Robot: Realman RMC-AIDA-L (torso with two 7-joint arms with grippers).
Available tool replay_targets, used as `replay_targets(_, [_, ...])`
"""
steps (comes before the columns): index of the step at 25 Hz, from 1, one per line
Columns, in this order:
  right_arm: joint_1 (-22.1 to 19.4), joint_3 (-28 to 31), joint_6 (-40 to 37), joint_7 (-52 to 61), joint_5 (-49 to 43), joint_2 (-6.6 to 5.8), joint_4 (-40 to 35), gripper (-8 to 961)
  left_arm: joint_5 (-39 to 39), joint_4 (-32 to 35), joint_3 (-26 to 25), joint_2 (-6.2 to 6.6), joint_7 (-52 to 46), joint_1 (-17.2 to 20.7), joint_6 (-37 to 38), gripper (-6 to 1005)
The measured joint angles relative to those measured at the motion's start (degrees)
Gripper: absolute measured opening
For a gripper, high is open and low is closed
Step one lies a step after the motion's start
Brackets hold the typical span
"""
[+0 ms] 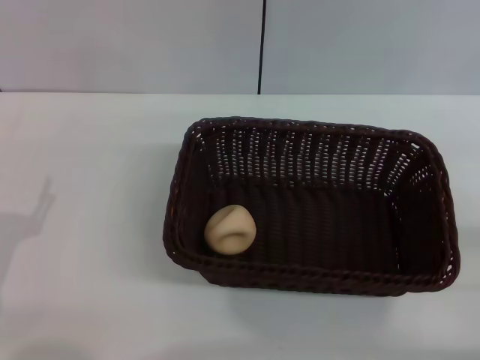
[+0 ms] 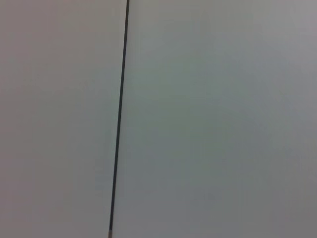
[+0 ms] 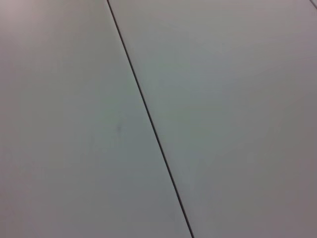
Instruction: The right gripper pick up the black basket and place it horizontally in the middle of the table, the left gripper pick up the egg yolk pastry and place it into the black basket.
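Note:
The black basket [image 1: 420,225] lies lengthwise across the white table [image 1: 90,225], right of the middle in the head view. The egg yolk pastry [image 1: 231,230] rests inside the basket at its near left corner, against the front wall. Neither gripper shows in any view. Both wrist views show only a plain grey wall with a thin dark seam.
A grey wall with a vertical dark seam [image 1: 262,45] stands behind the table's far edge. A faint arm-shaped shadow [image 1: 30,225] falls on the table at the left. The wall seam also shows in the left wrist view [image 2: 119,119] and the right wrist view [image 3: 148,119].

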Motion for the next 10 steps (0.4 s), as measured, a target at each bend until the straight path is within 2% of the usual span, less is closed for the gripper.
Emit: replay_targets(10, [0.2,0.6,1.4,-0.1,-0.2,0.08,0.6,804,0.0,0.1,-0.5,-0.18,0.0,1.6,-0.5,840])
